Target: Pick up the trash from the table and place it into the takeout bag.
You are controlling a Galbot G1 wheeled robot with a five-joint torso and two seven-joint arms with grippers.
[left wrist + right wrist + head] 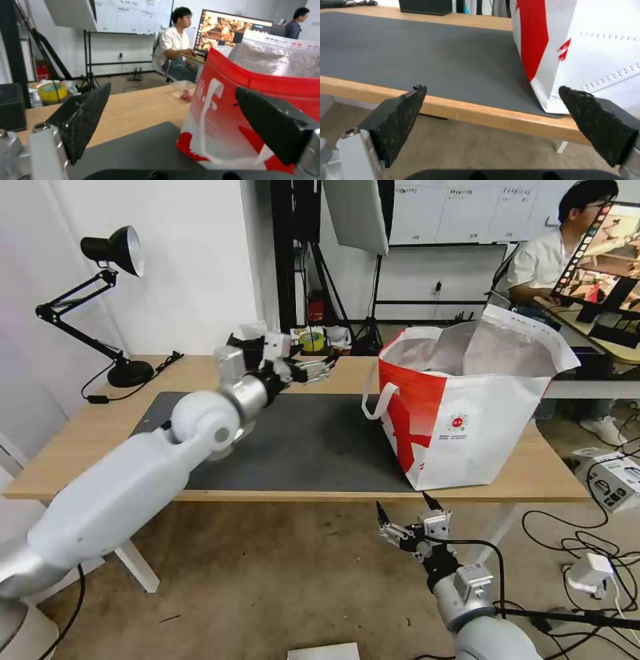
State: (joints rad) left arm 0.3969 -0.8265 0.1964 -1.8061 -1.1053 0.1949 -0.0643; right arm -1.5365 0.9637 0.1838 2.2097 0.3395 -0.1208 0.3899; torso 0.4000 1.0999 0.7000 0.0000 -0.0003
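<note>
The takeout bag (467, 407) stands open on the right of the table (87, 433), its silver lining showing. My left gripper (320, 370) hovers open over the back of the dark mat (313, 447), left of the bag, with nothing between its fingers. In the left wrist view that gripper (171, 88) faces the bag (266, 82). A clear plastic tray of trash with red scraps (183, 91) lies on the wood behind the bag's corner. My right gripper (402, 501) hangs open just in front of the table's front edge; in its own view the right gripper (492, 88) faces the bag's lower corner (586, 50).
A black box (11, 107) sits at the table's back edge near a yellow tape roll (311, 341). A black desk lamp (110, 253) stands at the back left corner. Cables and boxes lie on the floor (600, 553) to the right.
</note>
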